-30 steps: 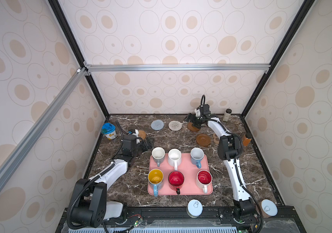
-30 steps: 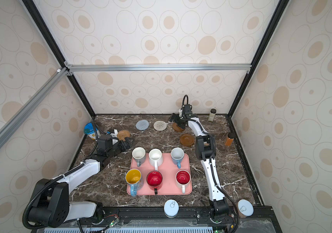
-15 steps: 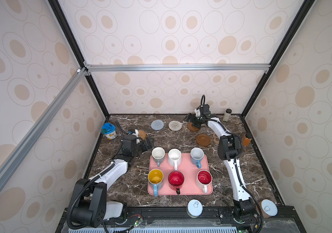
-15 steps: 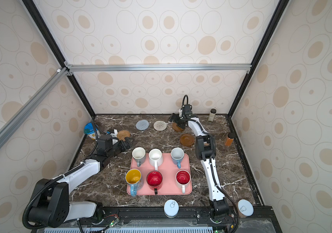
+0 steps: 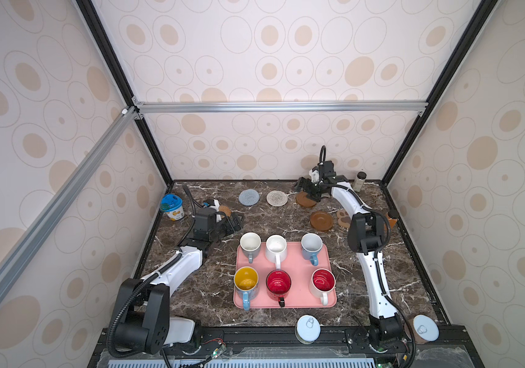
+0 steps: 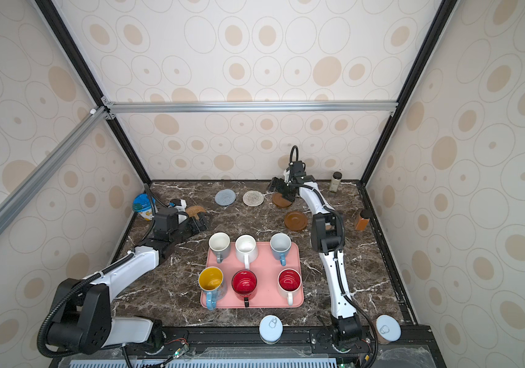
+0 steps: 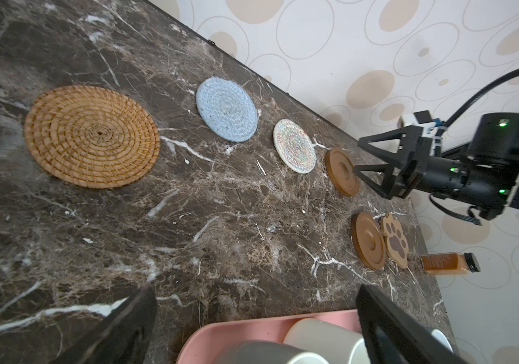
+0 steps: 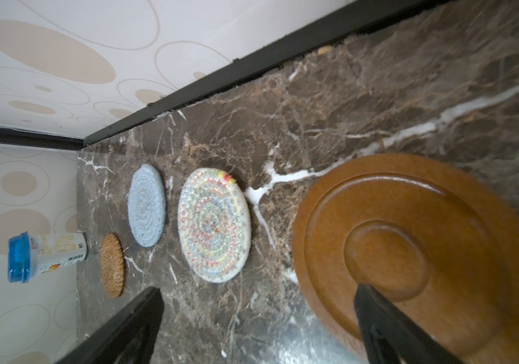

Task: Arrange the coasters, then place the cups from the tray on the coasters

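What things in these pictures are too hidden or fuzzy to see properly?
- Tan rattan coaster: partly hidden behind the left end effector in both top views.
- Paw-shaped coaster: partly behind the right arm in a top view.
- Far wooden disc: blurred and cut by the edge in the right wrist view.
- Cups: cut off by the edge in the left wrist view.
- Tub label: too small to read in both top views.
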{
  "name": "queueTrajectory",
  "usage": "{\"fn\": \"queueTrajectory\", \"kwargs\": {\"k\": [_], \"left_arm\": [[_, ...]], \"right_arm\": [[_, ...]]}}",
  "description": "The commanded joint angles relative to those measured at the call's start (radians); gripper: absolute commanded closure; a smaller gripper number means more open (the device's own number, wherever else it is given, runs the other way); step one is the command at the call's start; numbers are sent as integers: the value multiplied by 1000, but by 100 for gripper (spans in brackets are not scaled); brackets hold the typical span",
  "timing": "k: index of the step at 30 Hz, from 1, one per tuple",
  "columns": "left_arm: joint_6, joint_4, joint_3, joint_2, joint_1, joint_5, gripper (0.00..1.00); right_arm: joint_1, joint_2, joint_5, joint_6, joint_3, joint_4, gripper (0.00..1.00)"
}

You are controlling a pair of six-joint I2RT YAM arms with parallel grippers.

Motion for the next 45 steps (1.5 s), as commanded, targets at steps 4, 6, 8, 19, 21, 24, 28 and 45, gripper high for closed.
{"fn": "queueTrajectory", "kwargs": {"k": [4,6,8,19,21,24,28,45], "left_arm": [[78,-85,133,68,26,-37,0],[82,-114,174,99,41,-42,0],[95,-139,220,140,58,-34,0],[244,-395,611,514,108,-27,0],[266,-435,682,574,113,-22,0],[292,-494,785,652,124,-17,0],[290,-535,886,730,150,16,0],[301,-553,913,890,169,106,0]], "right_arm": [[-13,-215,32,-138,-52,-73,1],[-15,-276,32,-186,-98,-88,2],[-16,-338,34,-245,-178,-112,2],[-38,-737,71,-384,-702,-125,1],[-39,-798,83,-382,-785,-107,1],[-42,-867,104,-379,-871,-104,1],[-46,-927,125,-368,-945,-117,1],[-61,-1034,135,-290,-1093,-66,1]]}}
